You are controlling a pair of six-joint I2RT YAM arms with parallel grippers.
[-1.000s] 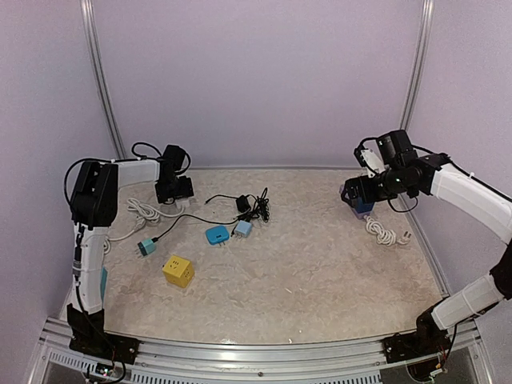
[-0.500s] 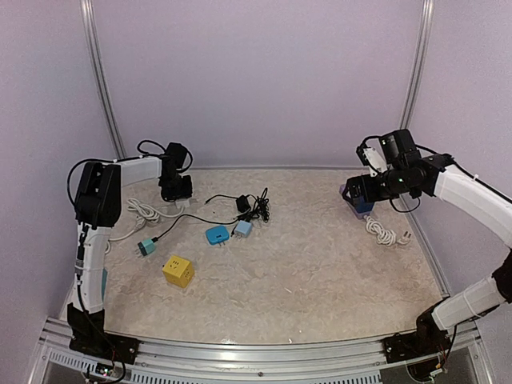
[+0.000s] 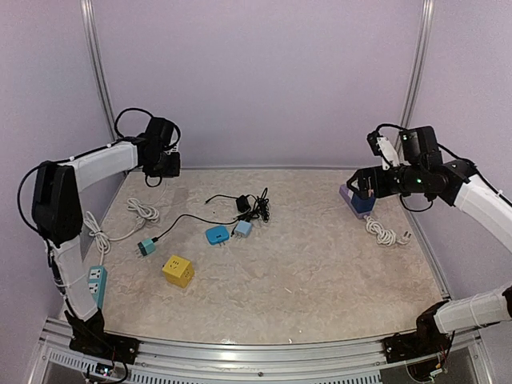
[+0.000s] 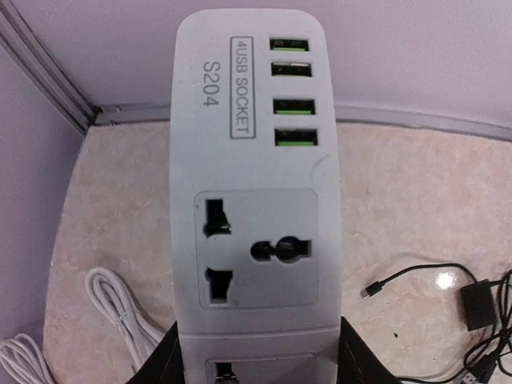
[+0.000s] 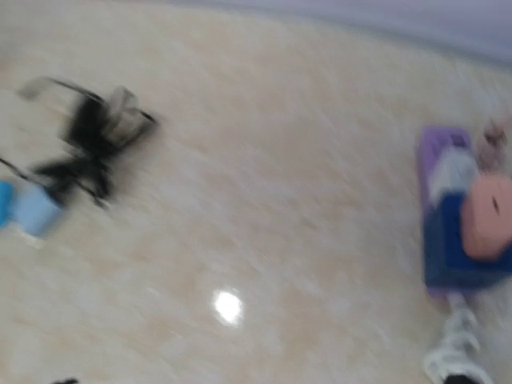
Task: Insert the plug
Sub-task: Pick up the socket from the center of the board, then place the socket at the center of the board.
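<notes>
At the far left edge of the bench [image 3: 304, 280], beside the left arm, lies a light-blue socket strip [image 3: 96, 282]. The left tool [image 3: 162, 165] hangs raised over the far left corner, clamped on a white power strip [image 4: 256, 200]. In the left wrist view the dark fingers [image 4: 164, 364] press against both long sides of the strip near its lower end. Its face shows four green USB ports beside the label "4USB SOCKET" and a universal socket below them.

A loose white cord [image 3: 140, 212] lies on the bench under that tool. Near it rests the teal plug [image 3: 145, 247], flat on the bench and well apart from the held strip, on a thin black lead that runs towards the middle. A yellow cube socket [image 3: 178, 271] sits nearer the front. A blue adapter [image 3: 217, 234] and a paler blue adapter [image 3: 242, 229] lie just beside each other. Behind them is a black charger with tangled black cable [image 3: 252, 206].

On the right, the right tool [image 3: 362, 186] hovers with its jaws wide apart and nothing between them, high above the bench and some way clear of a purple and blue block [image 3: 358, 204]. The right wrist view is blurred. A coiled white cable [image 3: 382, 232] lies just beside the block
</notes>
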